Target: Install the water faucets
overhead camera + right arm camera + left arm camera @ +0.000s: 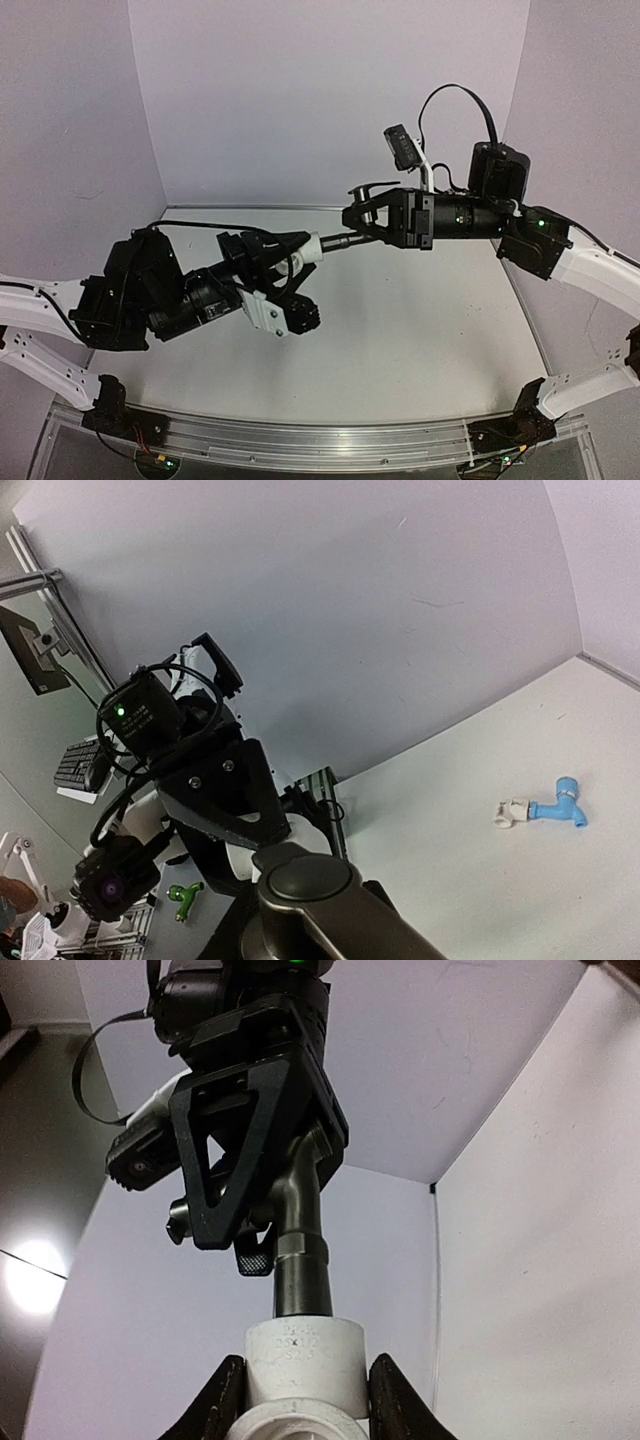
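- The left jaws are nearly closed and grip the white fitting [311,246] from two sides. In the left wrist view one finger [225,1400] presses on each side of it.
- The right jaws are closed narrow on the body of the grey faucet [338,240]. Their black fingers [225,1160] clamp its upper part.
- The grey faucet's round stem [303,1270] goes straight into the open end of the fitting [305,1355], and the two parts touch there. How deep the stem sits, I cannot tell.
- In the top view the faucet and the fitting make one line between the two arms. They are held in the air above the tabletop [420,340], with the left jaws lower on the left and the right jaws higher on the right.
- In the right wrist view the rounded top of the grey faucet [310,890] fills the lower foreground, and the left arm is behind it.
- The blue faucet [560,806] lies on its side on the tabletop [470,880], well apart from both jaws, on the left part of the table.
- A small second fitting [511,813], also white, is at the blue faucet's left end and touches it.
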### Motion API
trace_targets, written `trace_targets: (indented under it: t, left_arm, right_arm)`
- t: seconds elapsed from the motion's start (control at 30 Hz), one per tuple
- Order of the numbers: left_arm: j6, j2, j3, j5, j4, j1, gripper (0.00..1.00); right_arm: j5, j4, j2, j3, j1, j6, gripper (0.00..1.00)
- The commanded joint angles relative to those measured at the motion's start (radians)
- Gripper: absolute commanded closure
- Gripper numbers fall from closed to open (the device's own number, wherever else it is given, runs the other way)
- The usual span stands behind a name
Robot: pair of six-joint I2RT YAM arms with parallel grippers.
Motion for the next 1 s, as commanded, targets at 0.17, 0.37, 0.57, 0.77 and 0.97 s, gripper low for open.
trace_targets:
  t: [0.17,0.37,0.57,0.77,0.97]
  left_arm:
    - [0.361,0.028,-0.057,-0.06,0.151,-0.03,0.8]
    - [0.224,-0.002,-0.037,-0.058,0.138,-0.03,0.35]
    - [-0.009,-0.04,-0.012,-0.077,0.028,-0.03,0.12]
    - [-0.332,-0.099,0.014,-0.121,-0.033,-0.029,0.04]
    - [-0.995,-0.134,0.148,0.067,-0.335,0.084,0.0]
  right_arm:
    - [-0.022,0.083,-0.011,0.054,-0.019,-0.037,1.0]
    - [0.049,0.047,-0.033,0.145,-0.02,-0.293,1.0]
    - [0.097,0.043,-0.052,0.236,-0.019,-0.518,1.0]
    - [0.141,0.045,-0.081,0.261,-0.02,-0.748,1.0]
    - [0.127,0.047,-0.128,0.179,-0.014,-1.203,1.0]
